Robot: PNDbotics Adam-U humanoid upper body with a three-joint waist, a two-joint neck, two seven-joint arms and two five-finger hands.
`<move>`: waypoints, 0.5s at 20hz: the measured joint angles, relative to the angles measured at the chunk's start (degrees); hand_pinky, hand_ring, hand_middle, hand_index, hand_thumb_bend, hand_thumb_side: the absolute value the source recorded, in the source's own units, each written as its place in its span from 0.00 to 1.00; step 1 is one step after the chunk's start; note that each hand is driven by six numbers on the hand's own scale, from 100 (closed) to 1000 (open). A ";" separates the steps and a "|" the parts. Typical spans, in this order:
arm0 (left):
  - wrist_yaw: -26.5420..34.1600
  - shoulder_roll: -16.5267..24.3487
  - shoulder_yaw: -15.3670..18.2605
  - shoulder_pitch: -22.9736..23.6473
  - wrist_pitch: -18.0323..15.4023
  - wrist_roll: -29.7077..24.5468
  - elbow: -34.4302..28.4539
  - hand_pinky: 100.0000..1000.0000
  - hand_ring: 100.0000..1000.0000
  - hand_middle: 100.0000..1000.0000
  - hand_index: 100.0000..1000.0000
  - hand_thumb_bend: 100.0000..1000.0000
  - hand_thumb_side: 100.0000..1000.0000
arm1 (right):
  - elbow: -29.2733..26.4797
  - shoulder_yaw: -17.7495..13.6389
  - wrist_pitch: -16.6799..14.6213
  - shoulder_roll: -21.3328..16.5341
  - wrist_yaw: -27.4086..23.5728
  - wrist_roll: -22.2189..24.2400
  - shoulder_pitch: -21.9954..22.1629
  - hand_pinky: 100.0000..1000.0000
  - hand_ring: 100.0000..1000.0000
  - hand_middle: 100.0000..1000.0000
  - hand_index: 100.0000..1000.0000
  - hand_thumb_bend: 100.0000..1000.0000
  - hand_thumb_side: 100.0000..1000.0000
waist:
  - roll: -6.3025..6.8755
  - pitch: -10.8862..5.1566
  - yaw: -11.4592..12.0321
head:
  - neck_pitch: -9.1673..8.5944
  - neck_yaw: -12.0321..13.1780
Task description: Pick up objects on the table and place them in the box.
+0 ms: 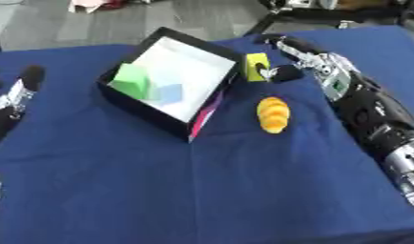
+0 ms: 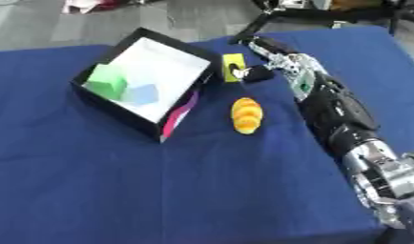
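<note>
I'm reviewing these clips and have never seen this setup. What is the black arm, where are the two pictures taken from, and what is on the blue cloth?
Both pictures come from a stereo camera in a humanoid robot's head, looking down. The black arm is its right; the right hand is at a yellow block beside the box. The box already holds a green block and a pale blue block. An orange ridged object lies on the blue tablecloth. The left hand shows at the left edge.

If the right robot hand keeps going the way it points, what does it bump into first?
Probably the box. The right robot hand, already at the yellow block, points left toward the box's near wall, though depth is hard to judge.
</note>
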 measured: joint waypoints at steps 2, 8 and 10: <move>-0.29 -0.17 0.00 -0.14 0.02 -0.34 -0.31 0.79 0.55 0.54 0.83 0.84 0.59 | 0.77 -0.28 0.40 0.00 0.42 -0.83 -0.09 0.90 0.99 0.96 0.94 0.00 0.40 | 0.00 0.26 0.36 | 0.00 -0.15; -0.44 -0.44 0.01 -0.58 -0.07 -1.01 -0.89 0.79 0.55 0.54 0.83 0.84 0.59 | 2.48 -0.63 1.22 0.00 0.83 -2.61 -0.12 0.89 0.98 0.95 0.94 0.00 0.41 | 0.00 1.06 0.86 | 0.00 -0.47; -0.47 -0.45 0.00 -0.63 -0.11 -1.11 -1.03 0.79 0.55 0.53 0.83 0.84 0.59 | 2.81 -0.77 1.53 0.00 1.02 -3.18 -0.15 0.89 0.98 0.94 0.93 0.00 0.39 | 0.00 1.17 0.98 | 0.00 -0.59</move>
